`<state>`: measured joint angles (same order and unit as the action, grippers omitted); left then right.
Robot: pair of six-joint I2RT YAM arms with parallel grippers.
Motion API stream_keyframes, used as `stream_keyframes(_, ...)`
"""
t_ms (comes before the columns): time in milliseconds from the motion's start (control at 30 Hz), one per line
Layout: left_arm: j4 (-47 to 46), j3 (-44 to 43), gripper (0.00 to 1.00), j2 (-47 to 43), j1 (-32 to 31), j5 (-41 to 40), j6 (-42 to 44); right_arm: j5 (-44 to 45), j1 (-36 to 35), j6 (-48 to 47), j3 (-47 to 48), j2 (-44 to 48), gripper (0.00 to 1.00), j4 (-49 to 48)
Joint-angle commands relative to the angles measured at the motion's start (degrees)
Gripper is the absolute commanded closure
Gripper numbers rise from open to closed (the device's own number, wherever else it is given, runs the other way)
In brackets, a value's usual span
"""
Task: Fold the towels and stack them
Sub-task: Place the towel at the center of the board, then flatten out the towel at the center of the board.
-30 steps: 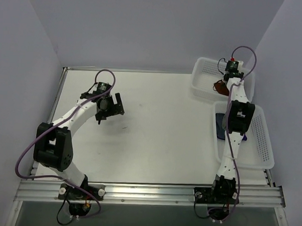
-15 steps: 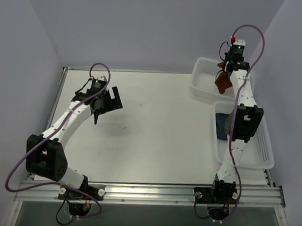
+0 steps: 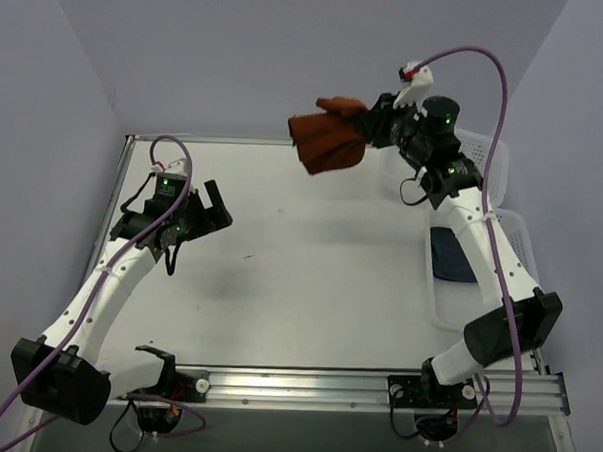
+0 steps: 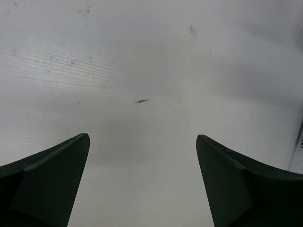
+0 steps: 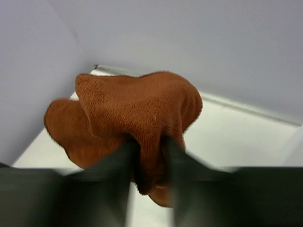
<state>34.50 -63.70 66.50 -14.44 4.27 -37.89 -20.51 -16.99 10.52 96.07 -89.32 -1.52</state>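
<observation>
The right arm (image 3: 489, 244) is rising from its base with the elbow jutting out low near the front rail. Its forearm is sloping up toward the back wall and its wrist is turning leftward, high above the counter (image 3: 309, 276). The right fingers (image 3: 376, 119) are gripping the rust orange-brown towel (image 3: 325, 139), which is hanging bunched in the air over the counter's far edge. In the right wrist view these fingers (image 5: 113, 163) are standing narrow, pinching a fold of that towel (image 5: 137, 109) while the rest is bulging up above them. The left arm (image 3: 104, 282) is stretching forward along the counter's left side with its wrist tipping downward. The left fingers (image 3: 218, 204) are hovering over the surface, spread wide and holding nothing. In the left wrist view the two tips (image 4: 52, 165) are framing bare counter and a small dark mark (image 4: 141, 100). The slate blue-grey towel (image 3: 450, 255) is lying in the near white basket (image 3: 442, 297) on the right, beneath the right arm.
</observation>
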Motion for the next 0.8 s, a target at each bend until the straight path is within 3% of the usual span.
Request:
stream_keyframes(0,2.85,0.94,0.06,-2.78,0.46,-1.20,-1.40,-5.08,-0.59,10.11,-12.54,3.18,0.54,-7.80)
stream_keyframes(33,3.20,1.64,0.06,-2.95,0.46,-1.28,-1.40,0.07,-0.58,10.91,-17.97,4.14,0.38,-4.84)
stream_keyframes(67,4.07,2.00,0.06,-3.30,0.46,-1.46,-1.40,1.95,-0.76,11.27,-20.55,4.41,0.09,-3.16)
stream_keyframes(100,4.60,2.44,0.06,-3.39,0.46,-1.63,-1.57,3.79,-0.76,11.97,-23.10,4.85,0.00,-1.66)
stream_keyframes(233,5.14,5.42,0.06,-3.40,0.46,-1.20,-1.93,8.99,-0.85,13.55,-36.80,8.36,0.00,3.52)
stream_keyframes(367,2.51,9.37,0.06,-1.03,0.29,2.92,-2.54,12.50,-2.34,14.26,-42.44,10.74,0.00,6.17)
stream_keyframes(500,-1.53,11.58,0.06,1.61,-1.20,5.83,-3.42,18.47,-8.39,13.91,-44.04,11.10,0.00,9.42)
stream_keyframes(633,-4.87,10.44,0.06,7.48,-4.72,3.82,-3.42,26.64,-17.09,16.10,-44.83,10.66,0.00,12.94)
stream_keyframes(767,-9.09,8.16,0.06,13.64,-5.60,4.86,-3.33,28.86,-17.28,17.77,-44.84,9.87,0.00,12.15)
